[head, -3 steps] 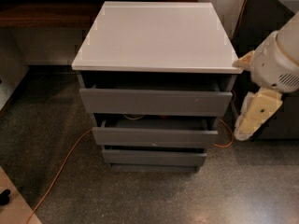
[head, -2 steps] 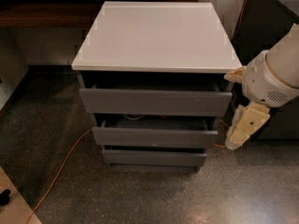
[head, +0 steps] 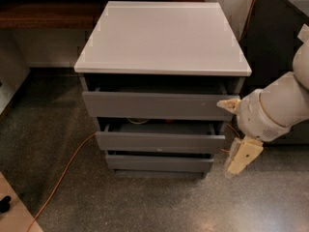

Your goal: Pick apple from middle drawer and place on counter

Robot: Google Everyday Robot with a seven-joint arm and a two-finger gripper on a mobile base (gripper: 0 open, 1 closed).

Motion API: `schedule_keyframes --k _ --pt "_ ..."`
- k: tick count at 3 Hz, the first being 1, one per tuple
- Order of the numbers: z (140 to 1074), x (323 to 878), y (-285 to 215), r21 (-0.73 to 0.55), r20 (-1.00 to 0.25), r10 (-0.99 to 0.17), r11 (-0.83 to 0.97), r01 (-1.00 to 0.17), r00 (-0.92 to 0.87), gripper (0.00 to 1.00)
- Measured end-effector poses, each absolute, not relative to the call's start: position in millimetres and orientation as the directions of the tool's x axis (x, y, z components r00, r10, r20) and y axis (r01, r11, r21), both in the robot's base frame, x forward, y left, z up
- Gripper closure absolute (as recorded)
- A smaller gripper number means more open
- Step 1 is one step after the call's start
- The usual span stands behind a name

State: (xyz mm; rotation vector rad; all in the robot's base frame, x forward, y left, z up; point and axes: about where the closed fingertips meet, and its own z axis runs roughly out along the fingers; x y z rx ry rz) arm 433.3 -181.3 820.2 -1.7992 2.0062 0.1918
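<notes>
We find the pincer (head: 242, 157) at 4 o'clock from the cabinet, hanging low just beside the right end of the middle drawer (head: 159, 141). It stands apart; we cannot tell whether it touches the drawer front. The middle drawer is pulled out slightly. In its open gap, the apple (head: 167, 121) shows only as a small reddish spot, at 3 o'clock from a pale bowl rim (head: 139, 122). The tabletop (head: 161, 37) lies at 12 o'clock from the drawers. An orange cable (head: 63, 174) runs across the floor at 8 o'clock.
</notes>
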Motion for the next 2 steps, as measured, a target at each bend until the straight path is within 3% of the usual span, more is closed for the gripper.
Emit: schedule_keyframes --k 2 --pt "757 447 -176 -0.268 -0.398 -0.914 0.029 -0.963 0.083 0.00"
